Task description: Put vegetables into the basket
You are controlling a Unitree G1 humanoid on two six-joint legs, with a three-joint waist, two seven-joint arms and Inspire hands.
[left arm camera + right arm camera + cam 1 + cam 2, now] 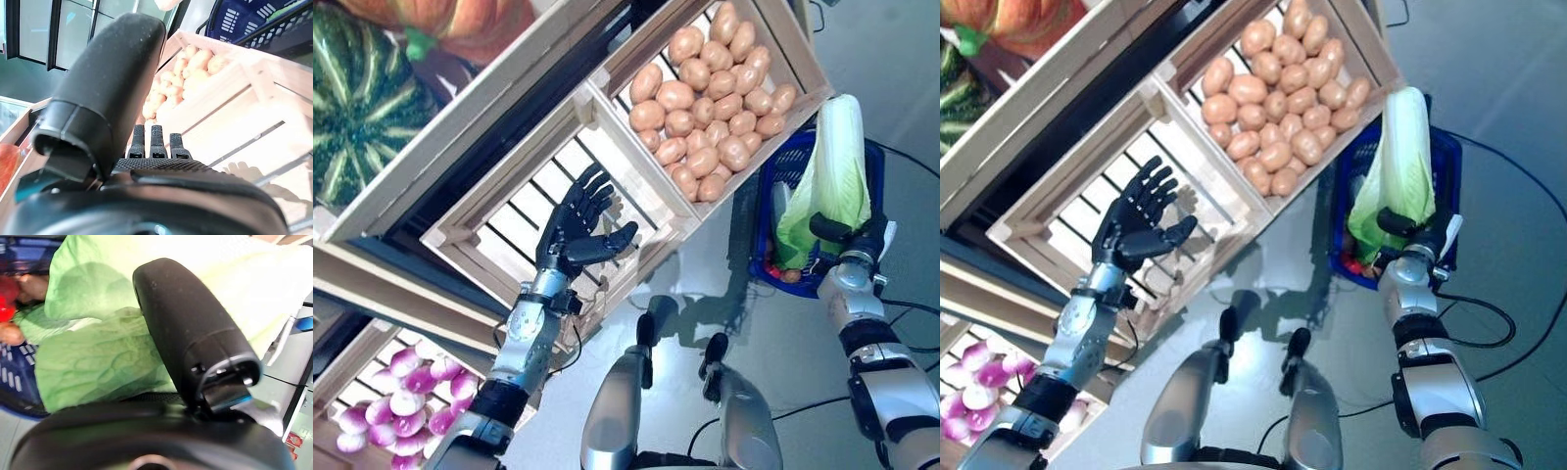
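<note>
Left eye view: holding a cabbage (pixel 837 162) in the right hand (pixel 847 238), fingers curled round its leafy end, directly above the blue basket (pixel 873 162); left hand (pixel 576 227) hovering open over an empty crate (pixel 524 211).

Right wrist view: showing red and tan items (pixel 10 308) already inside, unclear from above.

Risking, likely, the long head tipping over the rim on release.

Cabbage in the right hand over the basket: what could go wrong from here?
1. The right hand grips the long cabbage only at its leafy end, so it may tip or leaves may tear.
2. The blue basket looks shorter than the cabbage and already holds items; it could land across the rim.
3. The open left hand hovers close to the empty crate.
</note>
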